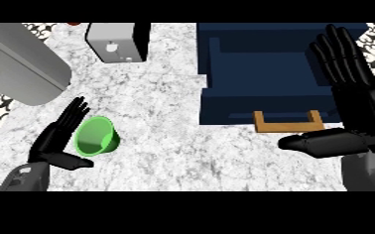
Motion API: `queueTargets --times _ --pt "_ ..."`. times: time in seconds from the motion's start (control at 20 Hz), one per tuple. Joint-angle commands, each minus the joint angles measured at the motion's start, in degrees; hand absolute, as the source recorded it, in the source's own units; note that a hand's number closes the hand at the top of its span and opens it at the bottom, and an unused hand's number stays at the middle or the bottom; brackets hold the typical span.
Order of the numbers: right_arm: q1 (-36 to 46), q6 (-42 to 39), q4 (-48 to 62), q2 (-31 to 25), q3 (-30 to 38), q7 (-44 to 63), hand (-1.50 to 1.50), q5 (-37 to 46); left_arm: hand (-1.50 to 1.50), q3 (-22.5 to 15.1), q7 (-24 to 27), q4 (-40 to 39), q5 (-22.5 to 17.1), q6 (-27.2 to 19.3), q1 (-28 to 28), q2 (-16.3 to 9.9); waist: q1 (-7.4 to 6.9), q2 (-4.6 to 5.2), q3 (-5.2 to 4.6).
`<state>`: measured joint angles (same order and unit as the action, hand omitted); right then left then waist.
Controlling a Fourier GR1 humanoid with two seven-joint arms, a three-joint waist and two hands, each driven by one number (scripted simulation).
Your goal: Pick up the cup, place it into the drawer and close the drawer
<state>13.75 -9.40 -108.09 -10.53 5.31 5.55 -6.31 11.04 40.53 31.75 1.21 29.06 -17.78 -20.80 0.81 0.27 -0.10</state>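
The right hand (343,99) covers the dark blue drawer's (264,74) right side. The drawer's far end is cut off. At far left, the grey cylinder (29,64) and a small red object (75,24) leave the view.

Cup (96,137): green, standing upright, well left of the drawer (267,79).
Drawer: dark blue, pulled open, wooden handle (288,124).
Left hand (58,138): open, just left of the cup.
Right hand (344,94): open, at the drawer's right side.
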Motion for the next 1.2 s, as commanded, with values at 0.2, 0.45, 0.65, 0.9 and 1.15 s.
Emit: queueTargets --times 0.2,0.45,0.65,0.9,1.15 --pt "3.54 1.62 1.39 0.77 -0.7 1.4 -1.5 1.45 -1.5 -0.54 13.64 -14.48 3.86 0.87 -6.08 -0.37 0.47 0.33 -0.13" --pt "2.9 -0.39 0.8 -0.45 -0.17 2.36 -1.5 -0.46 -1.5 -1.22 18.37 -15.94 4.58 -1.61 -5.37 2.09 0.91 0.43 -0.23" --pt "1.51 -0.75 1.65 0.04 0.55 -0.74 -1.5 -0.6 -1.5 -1.77 20.27 -17.69 5.3 -1.51 -5.79 2.19 1.09 0.51 -0.23" --pt "3.56 -0.63 2.23 -0.82 0.85 1.34 -1.5 -0.68 -1.5 -2.14 20.38 -19.3 5.66 -1.01 -7.58 2.96 1.11 0.53 -0.25" --pt "3.85 -1.49 2.32 -2.22 3.26 2.16 -1.5 -3.0 -1.5 -2.69 21.84 -19.33 6.1 -0.54 -8.12 3.49 1.22 0.57 -0.24"
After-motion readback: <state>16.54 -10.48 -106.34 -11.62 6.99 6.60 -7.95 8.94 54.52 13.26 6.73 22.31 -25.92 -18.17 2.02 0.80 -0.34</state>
